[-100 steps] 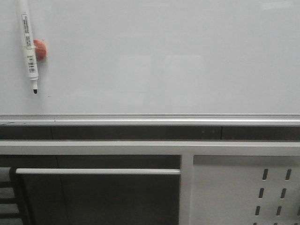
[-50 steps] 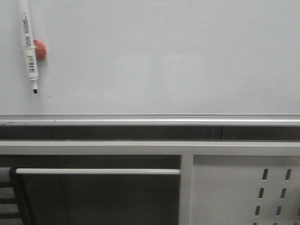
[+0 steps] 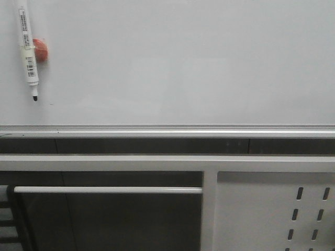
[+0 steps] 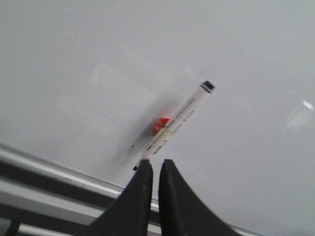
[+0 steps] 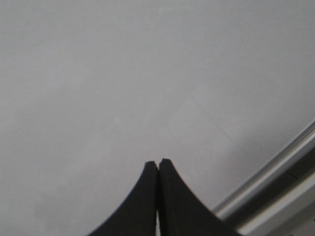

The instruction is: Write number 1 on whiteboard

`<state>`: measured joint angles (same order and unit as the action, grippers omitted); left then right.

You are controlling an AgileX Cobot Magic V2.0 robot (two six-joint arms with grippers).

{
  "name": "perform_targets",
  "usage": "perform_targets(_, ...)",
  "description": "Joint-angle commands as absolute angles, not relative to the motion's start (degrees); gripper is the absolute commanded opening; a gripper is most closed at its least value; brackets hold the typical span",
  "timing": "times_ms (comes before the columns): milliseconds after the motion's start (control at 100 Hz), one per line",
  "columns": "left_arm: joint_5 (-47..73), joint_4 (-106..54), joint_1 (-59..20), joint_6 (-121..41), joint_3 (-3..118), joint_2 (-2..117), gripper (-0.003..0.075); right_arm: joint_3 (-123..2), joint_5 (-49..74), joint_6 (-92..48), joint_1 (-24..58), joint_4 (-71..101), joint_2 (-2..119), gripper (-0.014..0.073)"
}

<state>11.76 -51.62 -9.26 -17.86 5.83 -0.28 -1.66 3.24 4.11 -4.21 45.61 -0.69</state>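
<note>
Front view: the whiteboard (image 3: 178,63) fills the upper part, and no written 1 is visible on it. A marker (image 3: 27,49) hangs at its far left, tip down, beside a red magnet (image 3: 41,50).

Left wrist view: the left claw (image 4: 151,164) is almost closed and holds nothing, well short of the marker (image 4: 177,120).

Right wrist view: the right claw (image 5: 158,162) is closed and holds nothing, facing bare board (image 5: 147,73).

Dim, flat light; blurred left-wrist view.

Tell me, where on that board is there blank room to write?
The whiteboard is bare from right of the marker and red magnet to the right edge, down to its silver edge. Only the upper-left corner is occupied.
</note>
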Motion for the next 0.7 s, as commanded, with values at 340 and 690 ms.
perform_targets(340,22.50,-43.64,-9.12,-38.16,26.59,25.59,0.0340,-25.73,29.35,-19.48,-4.43,30.37,2.54,0.0015)
perform_targets(690,14.59,-45.23,-17.02,-49.21,35.52,39.50,0.0340,-27.03,35.19,-19.86,-4.43,29.09,3.93,0.0396)
